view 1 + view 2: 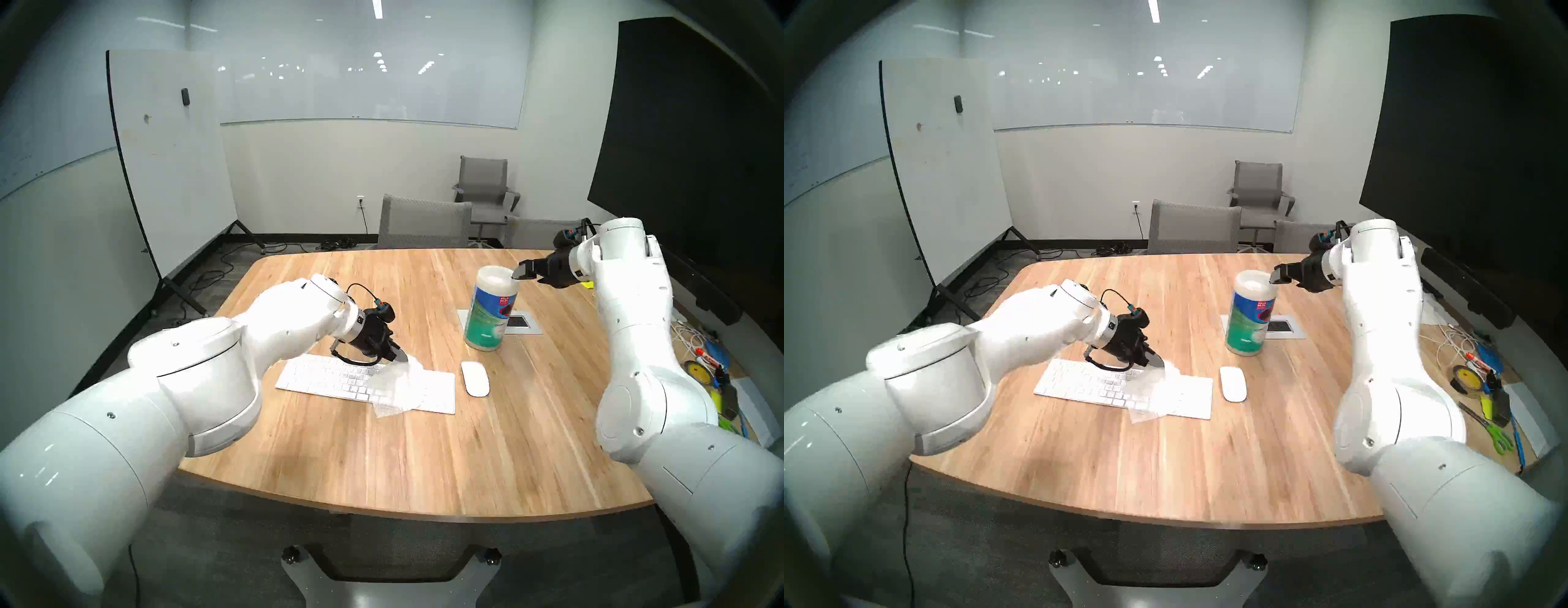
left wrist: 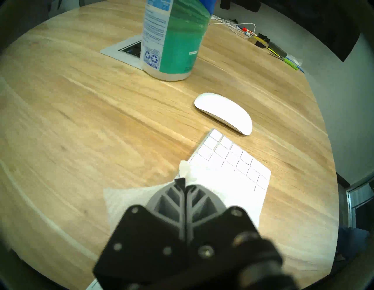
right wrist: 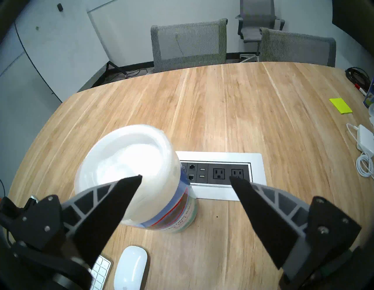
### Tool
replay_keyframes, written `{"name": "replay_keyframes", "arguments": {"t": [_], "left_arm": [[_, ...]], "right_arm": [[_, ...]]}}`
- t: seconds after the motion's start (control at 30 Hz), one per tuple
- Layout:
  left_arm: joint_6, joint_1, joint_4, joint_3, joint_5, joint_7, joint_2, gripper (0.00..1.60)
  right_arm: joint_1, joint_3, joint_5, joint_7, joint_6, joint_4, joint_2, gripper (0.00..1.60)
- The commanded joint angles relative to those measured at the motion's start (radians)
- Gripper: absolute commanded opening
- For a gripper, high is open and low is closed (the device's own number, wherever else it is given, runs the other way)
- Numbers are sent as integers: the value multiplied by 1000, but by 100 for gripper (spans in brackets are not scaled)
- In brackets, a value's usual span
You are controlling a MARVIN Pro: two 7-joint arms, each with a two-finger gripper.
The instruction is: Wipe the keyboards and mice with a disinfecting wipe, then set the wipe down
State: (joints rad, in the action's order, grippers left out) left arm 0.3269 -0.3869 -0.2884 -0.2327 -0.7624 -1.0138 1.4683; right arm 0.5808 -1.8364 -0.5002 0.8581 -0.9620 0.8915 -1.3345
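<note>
From the head cameras, the left hand sits pinched tight on a corner of the disinfecting wipe, right at the far edge of the white keyboard. Rest of the wipe is draped over the keyboard's middle-right keys, with one corner spilling off the near edge onto the wooden table. White mouse lies just to the right of the keyboard, not touching it. Right hand hangs up by the lid of the wipes canister, fingers spread, holding nothing.

Left wrist cam: fingers pressed together with a bit of wipe poking out past the tips, number pad keys just beyond, mouse further on.

Right wrist cam: both fingers wide apart, canister lid behind the left one, mouse down at the bottom.
</note>
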Motion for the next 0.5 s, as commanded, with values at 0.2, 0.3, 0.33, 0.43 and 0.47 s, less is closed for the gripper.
{"name": "replay_keyframes", "arguments": {"t": [0.2,0.3,0.33,0.43,0.47], "left_arm": [[-41,26,63,-13,-6,14,92,0],[-47,24,72,-17,-8,28,110,0],[-49,22,77,-20,-10,35,121,0],[-55,18,85,-23,-12,39,133,0],[-55,18,85,-23,-12,39,133,0]], "right_arm": [[-24,-2,4,6,2,16,0,160],[-24,-3,5,5,2,16,0,160],[-24,-3,5,5,2,16,0,160],[-24,-3,5,5,2,15,0,160],[-24,-3,5,5,2,15,0,160]]}}
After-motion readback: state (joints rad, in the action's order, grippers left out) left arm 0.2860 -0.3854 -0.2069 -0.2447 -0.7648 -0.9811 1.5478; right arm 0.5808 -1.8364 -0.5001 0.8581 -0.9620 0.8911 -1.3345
